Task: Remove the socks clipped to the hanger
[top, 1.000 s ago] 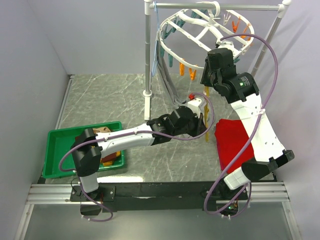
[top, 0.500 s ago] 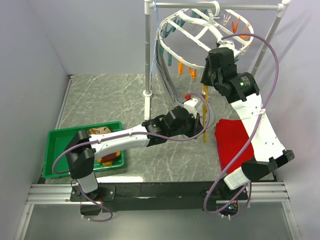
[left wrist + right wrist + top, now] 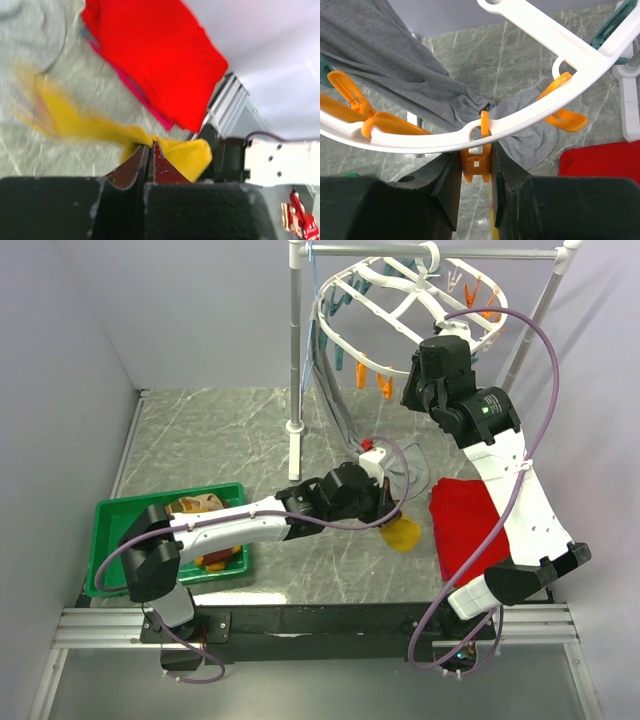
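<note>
The round white hanger (image 3: 400, 302) hangs from a rail at the back, with orange and teal clips on its rim. My left gripper (image 3: 388, 512) is well above the table and shut on a mustard sock (image 3: 403, 534), which hangs free of the hanger. In the left wrist view the jaws (image 3: 150, 146) pinch the sock (image 3: 185, 156) at a fold. My right gripper (image 3: 425, 398) is up at the rim (image 3: 545, 107). Its fingers (image 3: 450, 175) press both sides of an orange clip (image 3: 476, 162), which holds no sock. Other socks (image 3: 200, 506) lie in the green tray.
A green tray (image 3: 120, 540) sits at the near left. A red cloth (image 3: 470, 520) lies at the near right, close to the sock. A grey tank top (image 3: 335, 390) hangs from the rail and drapes onto the table (image 3: 530, 135). The rack's white post (image 3: 295, 360) stands behind my left arm.
The mustard sock hung stretched from the clip to my left gripper; now it is off the clip. My left gripper has drawn back toward the near left with it. The right jaws narrowed on the clip.
</note>
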